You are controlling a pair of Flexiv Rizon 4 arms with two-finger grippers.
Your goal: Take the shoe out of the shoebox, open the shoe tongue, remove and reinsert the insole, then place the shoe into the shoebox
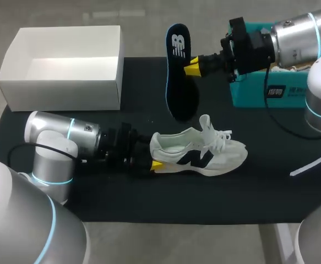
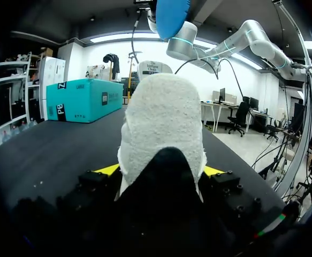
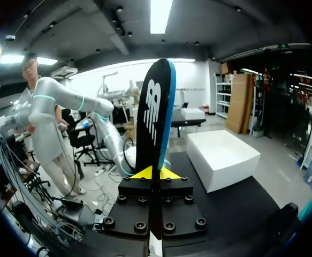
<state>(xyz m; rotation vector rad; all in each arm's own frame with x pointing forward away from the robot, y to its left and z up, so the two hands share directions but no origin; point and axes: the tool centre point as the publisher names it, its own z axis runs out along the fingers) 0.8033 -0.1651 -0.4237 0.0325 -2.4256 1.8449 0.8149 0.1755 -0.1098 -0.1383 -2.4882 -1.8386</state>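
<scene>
Robotics lab, with a two-arm rig sitting at work.
The silver left arm (image 1: 55, 135) and right arm (image 1: 295, 36) are hanging over a black-covered tabletop (image 1: 270, 187), a black cable (image 1: 284, 127) hanging in a loop from the right arm.

Clearances. The shoe (image 1: 199, 154), clamped at its heel, blocks the path straight ahead of the left pincer (image 1: 155, 160). Bare worktop (image 1: 166, 201) lies open alongside both. The insole (image 1: 180, 71), held on edge, juts ahead of the right pincer (image 1: 192, 67). An open white box (image 1: 66, 66) stands well off the left pincer's side. A teal box (image 1: 259, 93) sits just behind the right pincer.
</scene>
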